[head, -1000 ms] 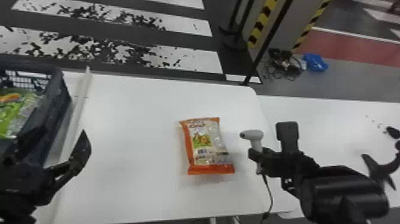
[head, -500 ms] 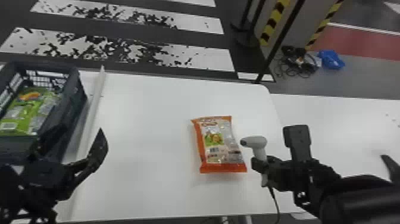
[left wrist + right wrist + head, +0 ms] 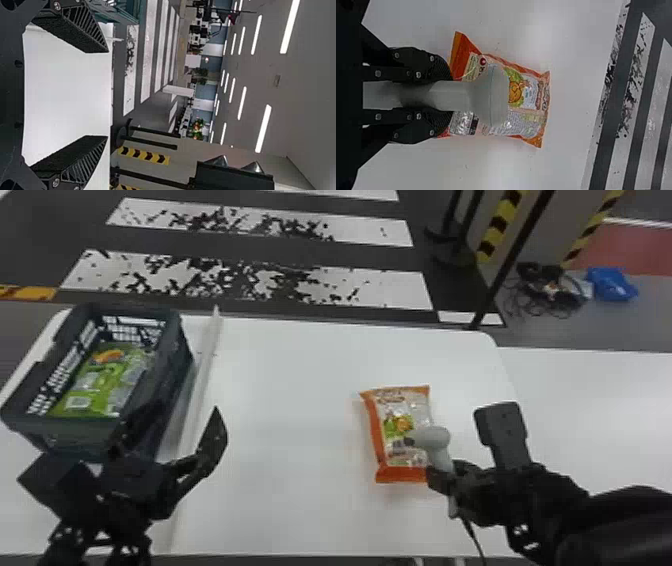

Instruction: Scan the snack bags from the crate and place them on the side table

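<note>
No words or numbers can be read, on the orange snack bag (image 3: 397,420) or elsewhere.

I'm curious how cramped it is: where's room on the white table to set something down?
The table is bare between the pale strip and orange bag, and behind the bag to the far edge. Crowded: the left, with crate and left tool, and by the bag, where the right tool holds the scanner.

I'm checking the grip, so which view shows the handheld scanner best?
The right wrist view: the scanner is close, handle clamped in the right claw. The head view shows it smaller, partly hiding the orange snack bag, its cord below.
</note>
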Robot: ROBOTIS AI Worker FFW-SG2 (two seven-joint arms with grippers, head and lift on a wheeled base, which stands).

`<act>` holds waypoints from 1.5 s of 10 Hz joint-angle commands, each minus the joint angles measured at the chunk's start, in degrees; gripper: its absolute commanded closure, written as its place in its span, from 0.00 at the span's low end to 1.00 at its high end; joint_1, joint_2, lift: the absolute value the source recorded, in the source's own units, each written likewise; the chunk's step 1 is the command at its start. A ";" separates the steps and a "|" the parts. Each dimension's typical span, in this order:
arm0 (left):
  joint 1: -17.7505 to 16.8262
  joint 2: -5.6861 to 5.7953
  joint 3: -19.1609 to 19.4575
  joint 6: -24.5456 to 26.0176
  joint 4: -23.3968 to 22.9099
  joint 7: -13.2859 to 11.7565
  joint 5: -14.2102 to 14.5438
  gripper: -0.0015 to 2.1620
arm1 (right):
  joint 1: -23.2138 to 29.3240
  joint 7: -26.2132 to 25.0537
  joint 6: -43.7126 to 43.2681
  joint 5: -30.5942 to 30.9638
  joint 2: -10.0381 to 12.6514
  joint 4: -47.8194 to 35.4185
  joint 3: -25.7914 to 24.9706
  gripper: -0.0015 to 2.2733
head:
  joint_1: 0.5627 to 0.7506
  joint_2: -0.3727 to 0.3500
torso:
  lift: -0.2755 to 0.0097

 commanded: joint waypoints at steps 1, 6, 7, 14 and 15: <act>0.00 0.05 0.00 0.00 -0.10 0.00 0.00 0.05 | -1.98 -0.14 0.48 1.51 0.00 2.04 2.91 0.99 | 0.70 0.41 | 0.79; 0.08 0.05 0.00 0.00 -0.01 0.00 0.00 0.05 | -3.92 -1.10 0.30 2.38 0.61 5.02 5.37 0.99 | 0.70 0.46 | 0.79; 0.08 -0.04 0.00 0.00 -0.01 0.00 0.00 0.05 | -3.48 -1.02 0.30 2.38 0.61 4.23 4.67 0.99 | 0.70 0.47 | 0.79; 0.17 -0.04 0.09 -0.35 0.08 -0.09 0.00 0.05 | -4.18 -1.54 -9.01 -1.31 0.53 10.82 -9.48 0.99 | 0.70 0.30 | 0.79; 0.17 -0.04 0.00 -0.35 0.08 -0.09 0.00 0.05 | -5.06 -1.54 -10.42 -1.40 0.35 13.02 -10.45 0.99 | 0.70 0.28 | 0.79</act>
